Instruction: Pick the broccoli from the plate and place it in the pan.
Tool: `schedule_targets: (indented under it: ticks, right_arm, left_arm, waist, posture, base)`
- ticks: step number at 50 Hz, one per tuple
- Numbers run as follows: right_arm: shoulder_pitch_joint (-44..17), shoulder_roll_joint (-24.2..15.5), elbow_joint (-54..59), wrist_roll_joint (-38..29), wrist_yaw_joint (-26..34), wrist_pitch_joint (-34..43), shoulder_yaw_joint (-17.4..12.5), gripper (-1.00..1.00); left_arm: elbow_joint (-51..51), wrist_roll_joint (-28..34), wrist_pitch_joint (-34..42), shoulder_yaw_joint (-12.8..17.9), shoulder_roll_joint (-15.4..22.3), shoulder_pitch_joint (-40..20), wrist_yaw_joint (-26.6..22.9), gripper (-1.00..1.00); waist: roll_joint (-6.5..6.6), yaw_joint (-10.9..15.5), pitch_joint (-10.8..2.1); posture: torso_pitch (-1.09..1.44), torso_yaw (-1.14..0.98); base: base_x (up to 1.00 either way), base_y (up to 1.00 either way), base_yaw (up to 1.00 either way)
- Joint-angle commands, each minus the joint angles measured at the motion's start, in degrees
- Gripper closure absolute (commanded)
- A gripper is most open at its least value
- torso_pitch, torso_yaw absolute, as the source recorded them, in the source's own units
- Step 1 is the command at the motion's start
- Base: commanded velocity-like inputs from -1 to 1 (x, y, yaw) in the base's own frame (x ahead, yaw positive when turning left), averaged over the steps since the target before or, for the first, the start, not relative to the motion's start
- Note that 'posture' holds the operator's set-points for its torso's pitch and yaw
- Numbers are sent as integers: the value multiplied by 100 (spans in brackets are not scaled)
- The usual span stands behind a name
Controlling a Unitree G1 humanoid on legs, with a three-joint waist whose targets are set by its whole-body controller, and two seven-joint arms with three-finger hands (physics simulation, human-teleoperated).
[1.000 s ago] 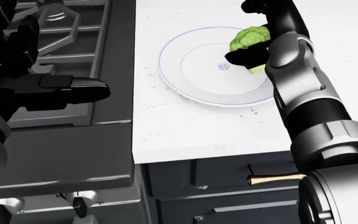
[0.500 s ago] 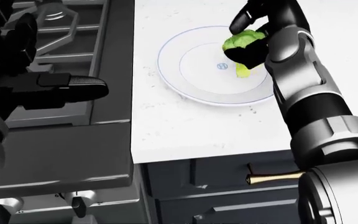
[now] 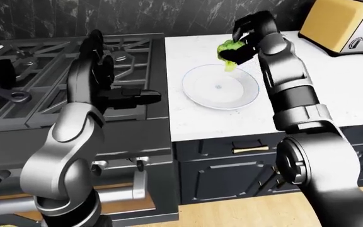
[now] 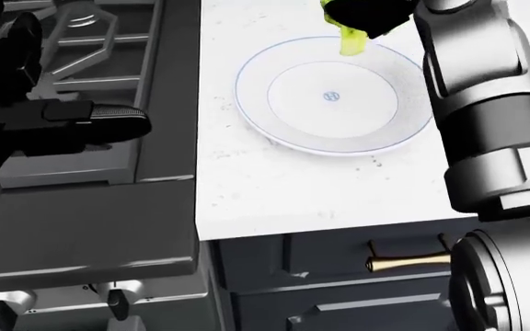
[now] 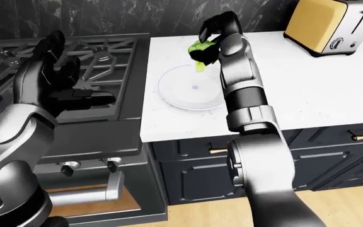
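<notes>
Head view is looking steeply down and is cutting the scene off at the top: only the pale stalk of the broccoli [image 4: 351,43] is showing under the dark right hand [image 4: 368,15], above the upper rim of the plate [image 4: 256,110], which is lying bare on the white worktop [image 4: 274,193]. Left-eye view is showing far more: the whole right arm is reaching up over the worktop, and the right hand is closing its black fingers [image 3: 243,26] round the green head of the broccoli, holding it clear of the plate, over the plate's upper right edge. The stalk is pointing down toward the rim without touching it.

Left hand [image 3: 115,92] is hanging over the stove [image 3: 36,75] at the left, fingers spread and gripping nothing; one finger is pointing toward the worktop's edge. In the head view it is appearing only as a flat black shape at the left.

Only the eye views are taking in the yellow toaster [image 5: 323,23] standing at the upper right of the worktop, the dark marbled wall [image 5: 137,14] behind, and a strip of wooden floor below the navy cabinets [image 5: 333,156] with brass handles. Grey burner grates are covering the stove, with knobs along its lower edge. No pan is identifiable with certainty in these views.
</notes>
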Motion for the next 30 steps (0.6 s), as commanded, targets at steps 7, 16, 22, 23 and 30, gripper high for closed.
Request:
schedule_targets:
  ticks: [7, 16, 22, 23, 30]
  right_arm:
    - [47, -95, -1513, 206, 427, 1049, -14, 100]
    - [90, -72, -2571, 83, 729, 1861, 34, 100]
    - [12, -81, -2823, -6, 842, 1990, 73, 100]
    - [13, -74, -2811, -26, 834, 1956, 77, 100]
    - [-33, -30, -2710, -42, 841, 1850, 57, 100]
  left_arm:
    - [-176, 25, -149, 73, 139, -210, 84, -100]
    - [-159, 240, -194, 139, 343, -316, 179, -100]
    - [-178, 275, -158, 178, 357, -350, 185, -100]
    - [-160, 280, -177, 174, 354, -344, 177, -100]
    - [-127, 311, -204, 147, 332, -328, 170, -100]
  waist:
    - [1, 4, -166]
    - [33, -2, -135]
    - [48, -14, -133]
    - [53, -17, -132]
    - [116, -98, -260]
  posture:
    - [0, 0]
    - [0, 0]
    - [0, 0]
    - [0, 0]
    - [0, 0]
  base:
    - [0, 0, 0]
    - [0, 0, 0]
    - [0, 0, 0]
    - [0, 0, 0]
    - [0, 9, 0]
